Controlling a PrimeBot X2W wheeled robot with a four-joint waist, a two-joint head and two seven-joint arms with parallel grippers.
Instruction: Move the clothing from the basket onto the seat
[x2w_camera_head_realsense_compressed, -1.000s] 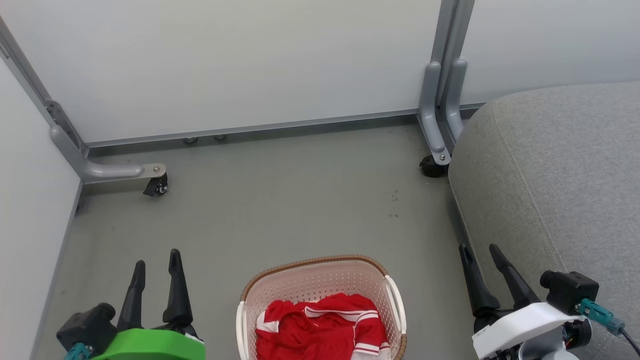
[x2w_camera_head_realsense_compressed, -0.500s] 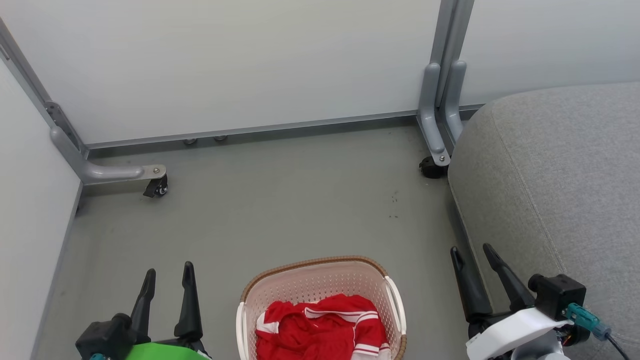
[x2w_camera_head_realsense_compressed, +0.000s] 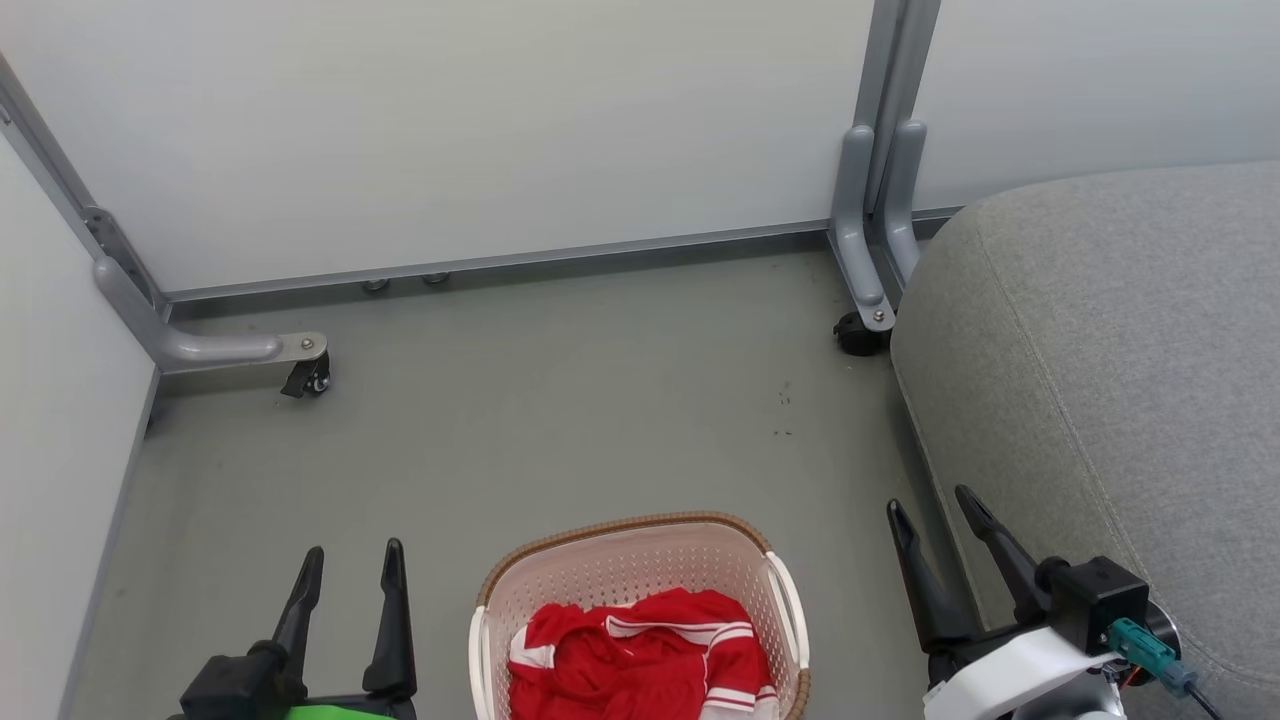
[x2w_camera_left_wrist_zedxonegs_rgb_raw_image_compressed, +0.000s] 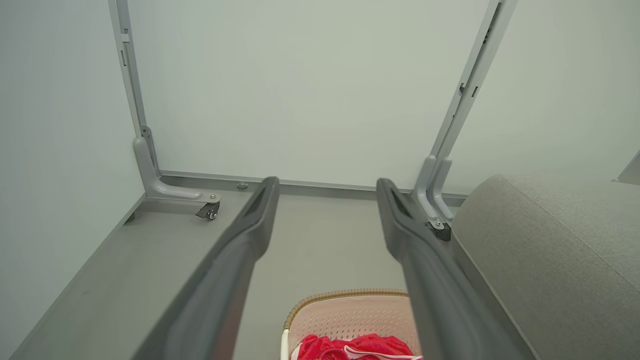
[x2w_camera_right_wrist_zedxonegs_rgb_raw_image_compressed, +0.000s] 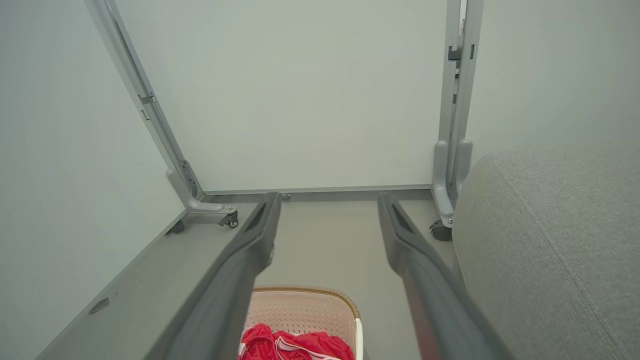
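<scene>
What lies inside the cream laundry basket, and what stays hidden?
Crumpled red clothing with white stripes lies in the basket. The perforated far wall shows bare. The bottom beneath the fabric is covered, so anything under it cannot be seen.

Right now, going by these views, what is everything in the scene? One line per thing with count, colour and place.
clothing: one heap, pieces not countable, red with white stripes, inside the basket
basket: one, cream with a brown rim, on the floor, front centre
seat: one, grey, on the right
floor: one, grey, underfoot
wall panels: three, white, behind and on the left
wheels: two, black, one back left, one by the seat's back corner
left gripper: one, dark, open, left of the basket
right gripper: one, dark, open, between basket and seat
</scene>
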